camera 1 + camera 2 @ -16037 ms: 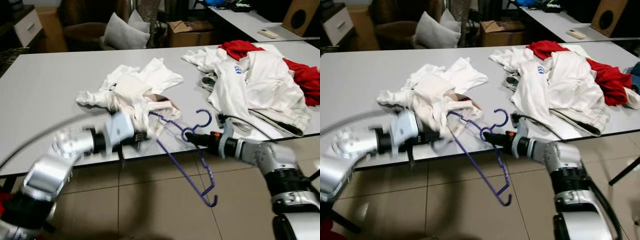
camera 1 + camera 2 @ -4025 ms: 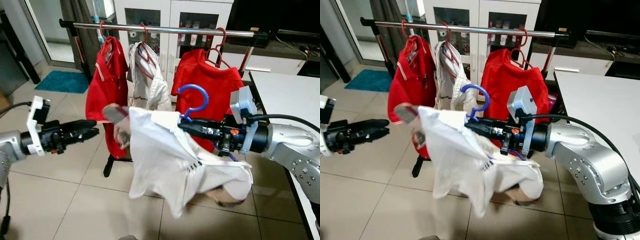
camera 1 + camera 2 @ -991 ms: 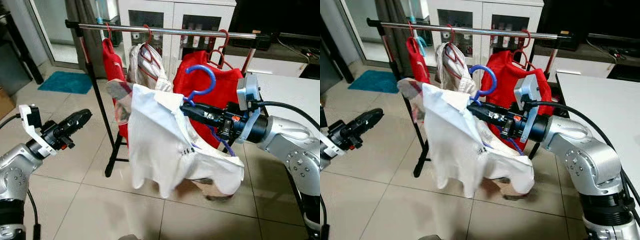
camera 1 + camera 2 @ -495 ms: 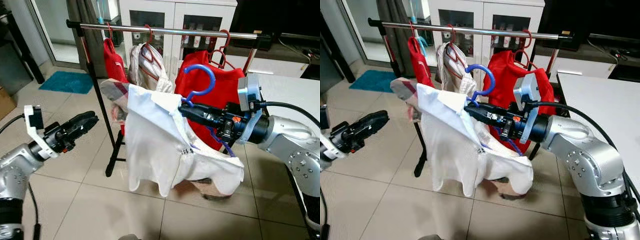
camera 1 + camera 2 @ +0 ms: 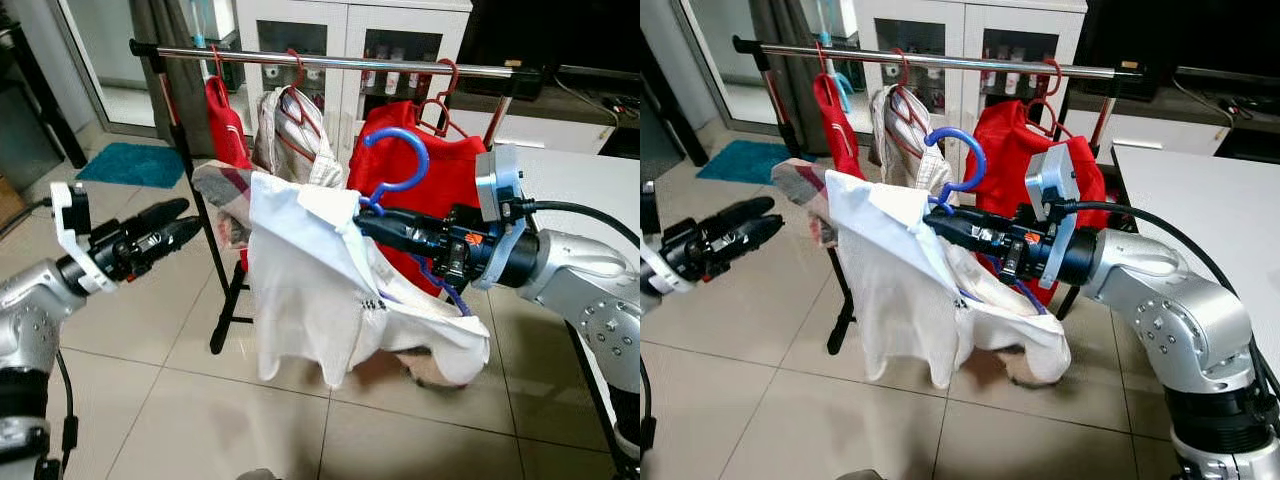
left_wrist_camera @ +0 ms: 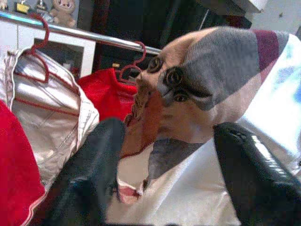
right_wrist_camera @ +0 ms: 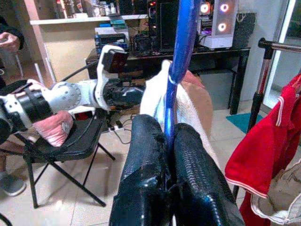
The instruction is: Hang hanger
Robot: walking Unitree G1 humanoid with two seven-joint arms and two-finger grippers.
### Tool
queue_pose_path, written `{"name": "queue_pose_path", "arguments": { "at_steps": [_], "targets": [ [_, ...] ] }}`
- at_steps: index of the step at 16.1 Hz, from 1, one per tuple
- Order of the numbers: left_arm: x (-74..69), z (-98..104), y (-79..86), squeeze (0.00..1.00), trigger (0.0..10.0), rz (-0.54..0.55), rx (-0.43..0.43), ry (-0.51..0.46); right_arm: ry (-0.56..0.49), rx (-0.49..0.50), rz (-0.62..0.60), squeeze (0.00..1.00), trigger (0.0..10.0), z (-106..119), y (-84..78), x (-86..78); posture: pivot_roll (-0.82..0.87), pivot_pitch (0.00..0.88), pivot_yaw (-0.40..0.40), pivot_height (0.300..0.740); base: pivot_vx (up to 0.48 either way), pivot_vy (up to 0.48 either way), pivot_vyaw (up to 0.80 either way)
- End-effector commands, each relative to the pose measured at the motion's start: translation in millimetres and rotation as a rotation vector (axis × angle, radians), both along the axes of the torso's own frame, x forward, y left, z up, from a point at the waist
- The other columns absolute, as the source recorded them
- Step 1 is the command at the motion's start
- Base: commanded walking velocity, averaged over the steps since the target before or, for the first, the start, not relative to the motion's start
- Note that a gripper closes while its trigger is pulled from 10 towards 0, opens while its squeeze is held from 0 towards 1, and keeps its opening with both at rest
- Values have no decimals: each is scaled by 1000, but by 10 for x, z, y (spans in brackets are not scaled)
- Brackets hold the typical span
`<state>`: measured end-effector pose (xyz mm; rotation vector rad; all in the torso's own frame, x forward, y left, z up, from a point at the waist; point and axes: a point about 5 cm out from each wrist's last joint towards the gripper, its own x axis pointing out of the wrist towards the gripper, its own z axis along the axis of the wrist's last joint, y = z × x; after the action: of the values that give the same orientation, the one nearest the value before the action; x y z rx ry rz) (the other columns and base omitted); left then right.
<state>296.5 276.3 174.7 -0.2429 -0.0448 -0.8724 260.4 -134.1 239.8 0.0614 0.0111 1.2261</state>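
Observation:
My right gripper [image 5: 368,222] is shut on the neck of a blue hanger [image 5: 397,133], seen close up between its fingers in the right wrist view [image 7: 181,56]. A white shirt [image 5: 310,290] hangs crookedly on the hanger, with a plaid-lined sleeve [image 5: 222,190] sticking out to the left. The hanger's hook sits below and in front of the silver rail [image 5: 340,62]. On the rail hang a red shirt [image 5: 228,120], a beige shirt [image 5: 285,130] and another red shirt [image 5: 440,175]. My left gripper [image 5: 188,214] is open just left of the sleeve [image 6: 207,84], apart from it.
The rack's black upright [image 5: 215,290] stands under the rail's left end. A white cabinet [image 5: 340,30] is behind the rack. A white table [image 5: 590,180] is at my right. A teal mat [image 5: 130,165] lies on the tiled floor at the left.
My left gripper has risen and moved right, closer to the shirt's sleeve. The hanger and shirt have shifted slightly left in my right gripper.

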Motion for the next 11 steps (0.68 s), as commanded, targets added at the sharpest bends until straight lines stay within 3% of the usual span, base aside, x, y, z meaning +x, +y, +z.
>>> {"name": "queue_pose_path", "arguments": {
  "at_steps": [1, 3, 5, 11],
  "targets": [
    [44, 75, 30, 424, 10000, -7, 44, -13, -34, 7, 44, 0, 10000, 104, 16, -52, -42, 0, 54, 740, 0, 0, 0],
    [61, 75, 31, 243, 10000, -40, 67, 3, -28, 10, 58, 0, 10000, 100, 25, -76, -41, 0, 54, 740, 0, 0, 0],
    [62, 2, -1, 0, 10000, -128, 112, 77, -20, 13, 80, 0, 10000, 99, 45, -106, -40, 0, 53, 740, 0, 0, 0],
    [168, 27, -91, 0, 10000, -221, 184, 70, 13, 12, 141, 0, 10000, 59, 81, -185, -42, 0, 58, 740, 0, 0, 0]
  ]
}}
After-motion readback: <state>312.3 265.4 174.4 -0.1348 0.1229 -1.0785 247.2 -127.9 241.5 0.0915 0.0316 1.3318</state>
